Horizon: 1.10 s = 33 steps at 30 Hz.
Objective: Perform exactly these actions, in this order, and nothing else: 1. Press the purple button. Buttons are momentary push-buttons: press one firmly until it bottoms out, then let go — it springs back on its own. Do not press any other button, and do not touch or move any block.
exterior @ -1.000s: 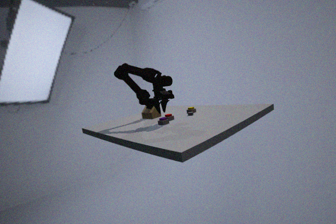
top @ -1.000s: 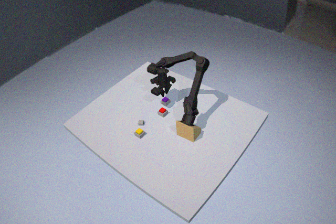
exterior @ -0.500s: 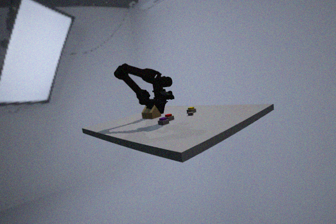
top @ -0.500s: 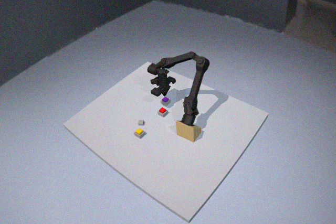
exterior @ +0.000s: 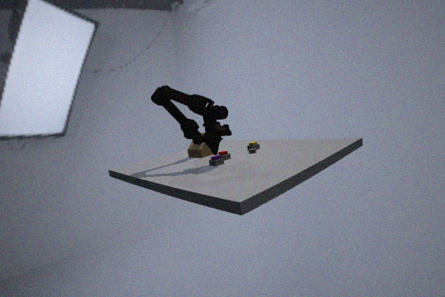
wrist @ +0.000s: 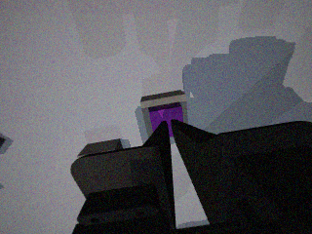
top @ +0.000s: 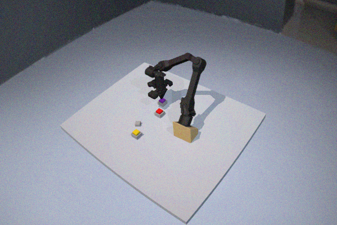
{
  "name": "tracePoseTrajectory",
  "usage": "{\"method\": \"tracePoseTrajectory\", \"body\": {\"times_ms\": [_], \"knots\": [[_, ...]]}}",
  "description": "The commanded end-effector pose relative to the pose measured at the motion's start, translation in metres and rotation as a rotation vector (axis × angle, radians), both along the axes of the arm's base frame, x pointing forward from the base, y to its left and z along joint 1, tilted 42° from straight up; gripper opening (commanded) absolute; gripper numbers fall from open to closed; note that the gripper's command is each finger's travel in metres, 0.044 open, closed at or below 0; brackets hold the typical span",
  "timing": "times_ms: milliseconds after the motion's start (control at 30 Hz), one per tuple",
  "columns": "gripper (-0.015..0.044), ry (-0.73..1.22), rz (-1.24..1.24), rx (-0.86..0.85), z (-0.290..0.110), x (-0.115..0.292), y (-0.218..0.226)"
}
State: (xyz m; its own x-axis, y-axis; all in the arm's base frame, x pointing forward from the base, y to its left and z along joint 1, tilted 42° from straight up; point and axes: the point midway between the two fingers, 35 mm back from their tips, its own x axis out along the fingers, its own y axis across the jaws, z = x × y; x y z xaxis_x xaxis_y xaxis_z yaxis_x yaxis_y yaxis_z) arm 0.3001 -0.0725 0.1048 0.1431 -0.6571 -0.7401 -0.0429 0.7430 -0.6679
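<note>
- Purple button (top: 162, 100): a small square cap in a grey housing on the white tabletop (top: 114, 146), at the far end of the row of buttons, with the red button (top: 159, 111) just nearer and the yellow button (top: 136, 131) well apart to the near left.
- Gripper (top: 161, 96): pointing down directly over the purple cap; its fingers are clenched together into a single wedge with nothing between them. Whether the tip touches the cap cannot be told.
- Handling, as judged: the cap looks rigid and flat-topped, sprung in a fixed housing, so it is pushed rather than grasped. Contact belongs at the cap's centre, straight down, until travel ends, then release.
- Risk, as judged: the red button lies close on the near side; a sideways drift could catch it. The grey block (top: 138, 123) stands farther off.
</note>
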Motion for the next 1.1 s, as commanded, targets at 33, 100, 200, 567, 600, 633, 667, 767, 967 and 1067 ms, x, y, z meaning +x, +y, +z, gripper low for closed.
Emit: {"method": "tracePoseTrajectory", "body": {"times_ms": [33,100,200,567,600,633,667,767,967,1067], "knots": [[0.002,0.011,0.001,-0.003,-0.009,-0.001,-0.007],[0.002,0.011,0.001,-0.003,-0.011,-0.001,-0.009],[0.002,0.011,0.001,-0.003,-0.014,-0.001,-0.012],[0.002,0.011,0.001,-0.003,-0.014,-0.001,-0.012],[0.002,0.011,0.001,-0.003,-0.014,-0.001,-0.012],[0.002,0.011,0.001,-0.003,-0.014,-0.001,-0.012],[0.002,0.011,0.001,-0.003,-0.014,-0.001,-0.012],[0.002,0.011,0.001,-0.003,-0.014,-0.001,-0.012],[0.002,0.011,0.001,-0.002,0.01,-0.005,0.01],[0.002,0.011,0.001,-0.002,0.012,-0.005,0.011]]}}
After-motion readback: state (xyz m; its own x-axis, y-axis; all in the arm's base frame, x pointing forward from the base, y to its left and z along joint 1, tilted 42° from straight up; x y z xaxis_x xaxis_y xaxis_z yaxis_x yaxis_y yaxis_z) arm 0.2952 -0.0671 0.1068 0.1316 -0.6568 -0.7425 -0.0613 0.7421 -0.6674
